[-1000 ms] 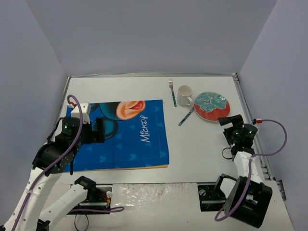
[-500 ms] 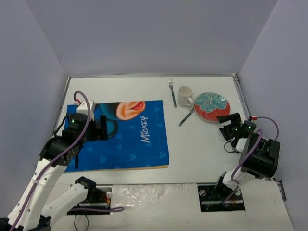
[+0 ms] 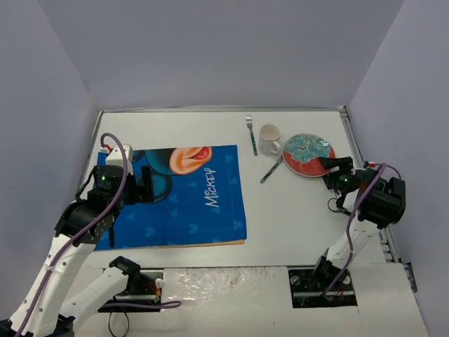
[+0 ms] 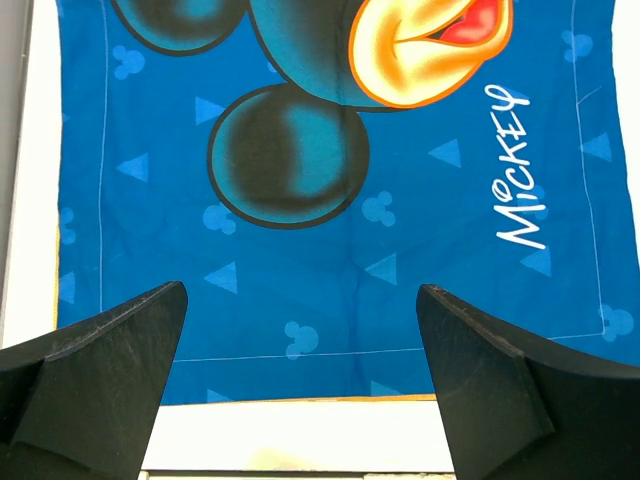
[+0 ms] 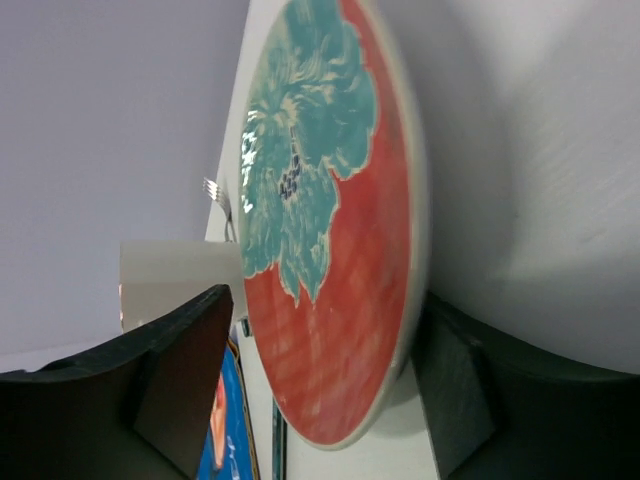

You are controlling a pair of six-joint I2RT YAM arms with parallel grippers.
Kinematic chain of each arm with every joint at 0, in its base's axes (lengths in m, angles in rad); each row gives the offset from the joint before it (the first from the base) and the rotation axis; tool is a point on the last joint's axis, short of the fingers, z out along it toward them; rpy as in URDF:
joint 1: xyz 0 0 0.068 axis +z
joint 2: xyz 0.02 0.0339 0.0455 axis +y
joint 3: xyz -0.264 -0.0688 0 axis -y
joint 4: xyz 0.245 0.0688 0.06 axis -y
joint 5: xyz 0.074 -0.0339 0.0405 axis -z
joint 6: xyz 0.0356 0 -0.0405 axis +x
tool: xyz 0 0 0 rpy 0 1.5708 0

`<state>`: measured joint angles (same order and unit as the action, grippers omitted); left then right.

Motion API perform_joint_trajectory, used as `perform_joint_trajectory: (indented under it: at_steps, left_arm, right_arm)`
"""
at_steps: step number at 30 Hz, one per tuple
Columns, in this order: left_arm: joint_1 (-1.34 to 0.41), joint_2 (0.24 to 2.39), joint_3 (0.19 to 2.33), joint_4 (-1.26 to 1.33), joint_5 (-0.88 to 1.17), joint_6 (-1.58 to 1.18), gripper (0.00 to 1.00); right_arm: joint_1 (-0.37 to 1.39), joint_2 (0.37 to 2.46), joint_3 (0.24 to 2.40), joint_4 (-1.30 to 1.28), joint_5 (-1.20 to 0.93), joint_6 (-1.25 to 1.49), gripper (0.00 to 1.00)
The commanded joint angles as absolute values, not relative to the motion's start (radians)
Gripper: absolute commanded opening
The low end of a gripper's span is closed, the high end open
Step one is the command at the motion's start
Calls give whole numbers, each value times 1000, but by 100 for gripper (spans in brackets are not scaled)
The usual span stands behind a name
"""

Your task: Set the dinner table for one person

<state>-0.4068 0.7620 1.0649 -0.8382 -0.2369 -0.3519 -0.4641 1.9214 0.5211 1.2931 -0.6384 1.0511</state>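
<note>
At the bottom of the top view, the two white-and-black arms rise from their mounts at the near edge of the dinner table (image 3: 295,210). It is a large, flat, matte white rectangle that fills the floor of the scene, with a thin metal rim along its far and right sides.

At lower left a blue cloth placemat (image 3: 182,203) lies flat, with stitched hems and pale triangles and mouse-head shapes. It shows part of a cartoon face in black, orange and red, and the word "Mickey" in white script. The left gripper (image 4: 300,288) hangs above it, its blunt black wedge fingers spread wide with nothing between them.

At middle right, the right gripper (image 5: 325,300) is closing around the near rim of a glossy round plate (image 5: 330,250). The plate is red with a teal flower and a pale edge, and a gap shows between one finger and its face.

Just left of the plate stands a plain white mug (image 3: 269,139). A slim utensil (image 3: 270,170) lies slanted below the mug, and a metal fork (image 3: 250,133) lies to its left.

Smooth, pale lilac-grey walls close in the left, far and right sides.
</note>
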Motion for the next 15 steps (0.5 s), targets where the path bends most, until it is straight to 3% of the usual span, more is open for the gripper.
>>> perform_joint_trajectory:
  at_steps: [1, 5, 9, 11, 15]
  left_arm:
    - [-407, 762, 1114, -824, -276, -359, 97]
    - [-407, 764, 1114, -823, -277, -358, 97]
    - [-407, 767, 1118, -822, -276, -354, 97]
    - [-406, 767, 1121, -821, -274, -353, 97]
    - [-405, 765, 1123, -821, -268, -349, 97]
  right_arm:
    - [-460, 1986, 534, 1182, -598, 1007, 61]
    - [-460, 2000, 554, 1162, -596, 999, 43]
    - [-465, 1976, 555, 1137, -588, 988, 6]
    - [-467, 1942, 550, 1135, -584, 992, 0]
    - [-476, 1845, 535, 1143, -584, 1019, 0]
